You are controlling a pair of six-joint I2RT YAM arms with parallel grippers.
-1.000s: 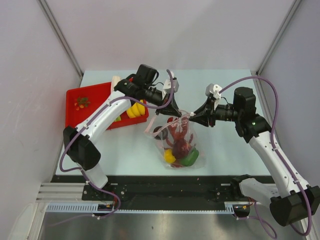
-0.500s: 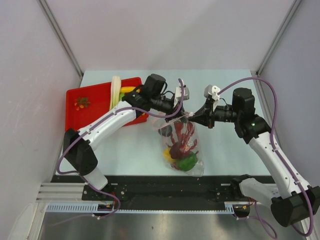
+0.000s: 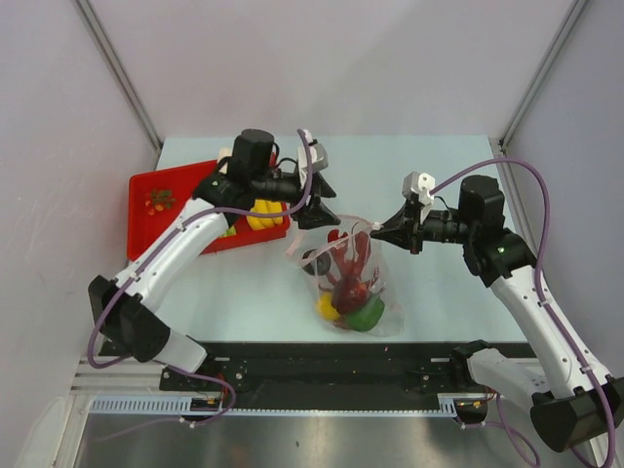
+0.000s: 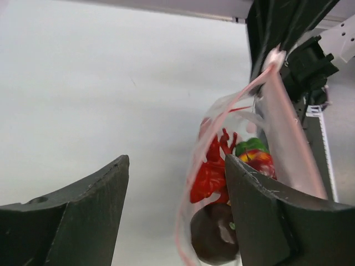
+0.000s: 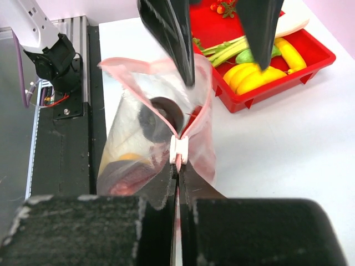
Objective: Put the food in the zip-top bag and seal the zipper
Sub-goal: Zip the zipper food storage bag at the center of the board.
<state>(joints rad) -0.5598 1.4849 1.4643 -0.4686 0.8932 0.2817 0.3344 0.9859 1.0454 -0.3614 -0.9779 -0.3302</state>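
The clear zip-top bag [image 3: 343,283] hangs above the table with its mouth gaping. Through it show a red lobster [image 3: 349,263], a green pepper [image 3: 367,315], a yellow piece [image 3: 329,307] and a dark round fruit [image 4: 213,235]. My right gripper [image 5: 178,166] is shut on the bag's corner, just behind the white slider [image 5: 178,149] of the pinkish zipper [image 5: 144,62]. My left gripper [image 4: 177,160] stands open beside the mouth, left of the bag [image 4: 277,127], gripping nothing.
At the back left sits a red tray [image 3: 156,219] with yellow bananas [image 5: 249,75], a leek [image 5: 222,51] and other small food. The black rail [image 3: 322,375] runs along the near table edge below the bag.
My left gripper has let go of the bag's mouth, opened wide and drawn back up and to the left. The right gripper has closed on the bag's corner.
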